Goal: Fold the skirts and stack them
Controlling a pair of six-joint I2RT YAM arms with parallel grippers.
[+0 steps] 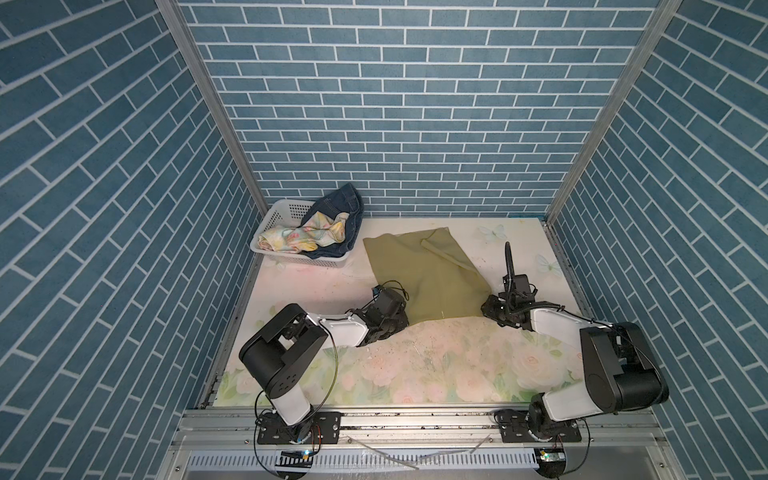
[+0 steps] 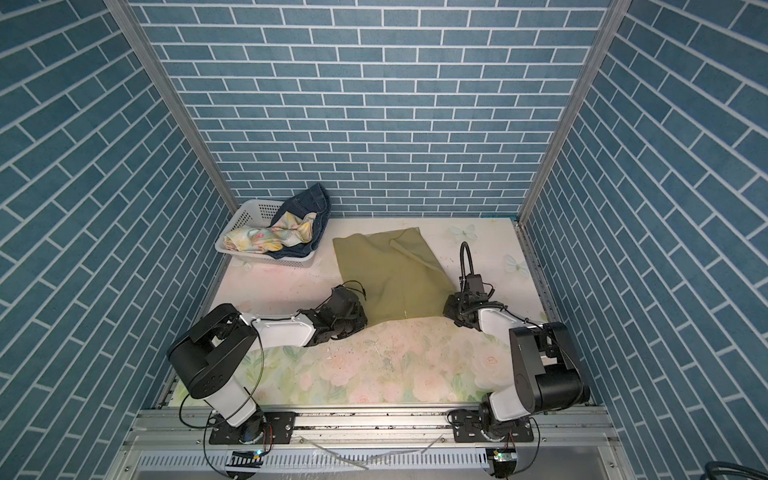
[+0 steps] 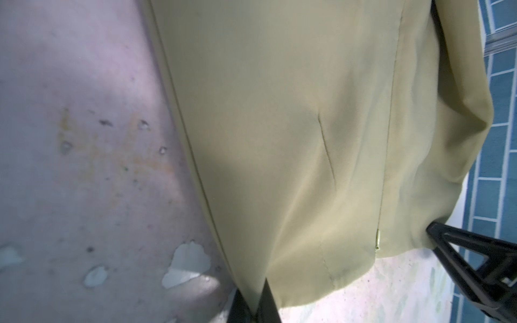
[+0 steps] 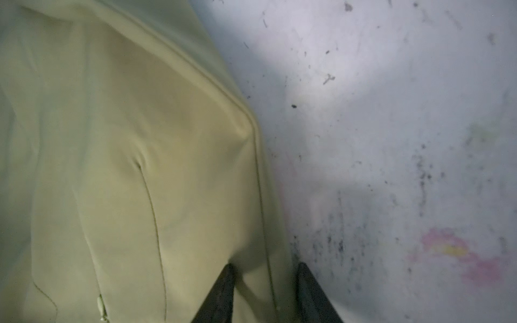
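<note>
**Jaws at the near corners of the olive-green skirt (image 1: 428, 274)**

Left jaws are pressed together on the skirt's near left corner. The left wrist view shows olive cloth pinched between the two black fingers (image 3: 240, 307). Right jaws stand apart and straddle the skirt's near right edge. A strip of cloth and a little bare surface show between the fingers (image 4: 221, 296), and nothing is clamped.

In both top views the olive-green skirt lies spread on the counter (image 1: 436, 365) between the two arms. Its far end reaches toward the back wall, and a narrow flap is turned over near the far right edge.

The floral skirt (image 1: 291, 239) and the denim skirt (image 1: 336, 199) sit crumpled in the white basket (image 1: 272, 218) at the far left corner. The floral one lies on top, and the denim hangs over the basket's right rim. The basket and the olive-green skirt lie near each other but apart.
</note>
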